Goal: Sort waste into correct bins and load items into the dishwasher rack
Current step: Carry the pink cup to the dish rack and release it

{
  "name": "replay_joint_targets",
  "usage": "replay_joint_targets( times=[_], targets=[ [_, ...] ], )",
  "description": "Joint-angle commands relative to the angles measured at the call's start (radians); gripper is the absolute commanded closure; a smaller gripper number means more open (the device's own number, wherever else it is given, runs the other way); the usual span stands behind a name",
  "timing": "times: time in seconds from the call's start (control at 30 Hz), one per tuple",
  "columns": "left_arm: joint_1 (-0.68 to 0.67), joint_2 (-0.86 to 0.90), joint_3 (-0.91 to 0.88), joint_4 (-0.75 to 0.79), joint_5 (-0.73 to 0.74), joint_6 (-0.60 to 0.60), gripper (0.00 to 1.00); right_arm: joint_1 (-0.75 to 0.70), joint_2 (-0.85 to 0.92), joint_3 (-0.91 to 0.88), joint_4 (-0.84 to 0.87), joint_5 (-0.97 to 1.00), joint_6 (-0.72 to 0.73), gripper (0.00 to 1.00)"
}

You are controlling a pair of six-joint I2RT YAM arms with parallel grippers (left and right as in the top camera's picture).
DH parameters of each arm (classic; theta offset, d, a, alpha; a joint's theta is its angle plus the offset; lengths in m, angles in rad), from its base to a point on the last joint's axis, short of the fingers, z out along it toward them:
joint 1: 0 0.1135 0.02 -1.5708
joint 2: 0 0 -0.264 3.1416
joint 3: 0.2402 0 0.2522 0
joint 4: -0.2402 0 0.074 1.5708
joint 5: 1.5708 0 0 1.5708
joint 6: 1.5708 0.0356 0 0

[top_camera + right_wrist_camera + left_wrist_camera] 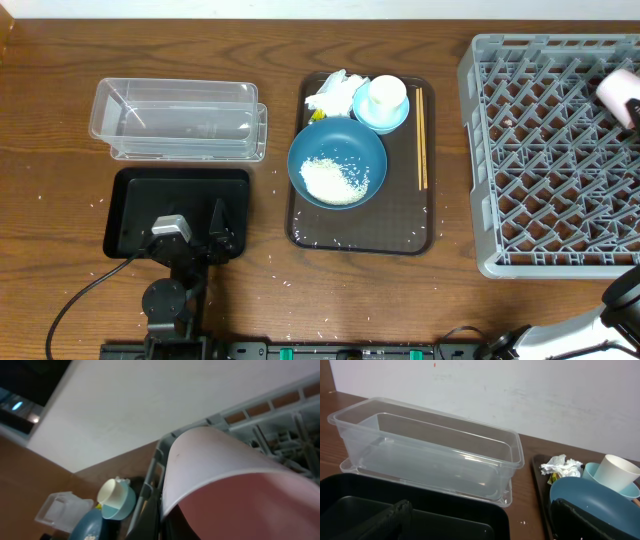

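My right gripper (631,108) is shut on the pink cup (614,88), holding it over the far right corner of the grey dishwasher rack (480,150); the cup fills the right wrist view (225,475). My left gripper (215,225) is open and empty over the black tray (130,215), in front of the clear container (180,120). The dark-blue bowl (345,145) holds rice (333,180). The white cup (386,96) stands in the light-blue dish (385,122). The napkin (335,90), yellow scrap (317,114) and chopsticks (421,135) lie beside them.
The bowl, dish, napkin and chopsticks all sit on a flat brown serving tray (400,225) at the table's middle. Loose rice grains (275,262) are scattered on the wood around it. A black cable (75,300) runs from the left arm's wrist.
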Motion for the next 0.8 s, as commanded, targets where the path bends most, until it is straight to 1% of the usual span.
replay_joint_targets(
  times=[0.0, 0.1, 0.2, 0.4, 0.57, 0.7, 0.77],
  targets=[
    [0.0, -0.007, -0.016, -0.037, 0.0, 0.014, 0.09, 0.01, 0.011, -0.008, 0.014, 0.051, 0.01, 0.99],
    [-0.001, -0.007, -0.016, -0.037, 0.0, 0.014, 0.09, 0.012, 0.041, -0.008, 0.017, 0.047, 0.008, 0.99],
    [0.0, -0.007, -0.016, -0.037, 0.0, 0.014, 0.09, 0.015, 0.089, -0.008, 0.059, 0.013, 0.011, 0.99],
    [0.0, -0.007, -0.016, -0.037, 0.0, 0.014, 0.09, 0.006, 0.167, -0.008, 0.129, -0.008, 0.072, 0.99],
    [0.0, -0.007, -0.016, -0.037, 0.0, 0.014, 0.09, -0.013, 0.18, -0.008, 0.115, -0.011, 0.075, 0.99],
    [0.0, -0.007, -0.016, -0.037, 0.0, 0.014, 0.09, -0.039, 0.18, -0.008, 0.104, -0.016, 0.108, 0.98],
    [0.0, -0.007, -0.016, -0.037, 0.0, 0.014, 0.09, -0.053, 0.18, -0.008, 0.076, -0.016, 0.107, 0.93]
  ],
)
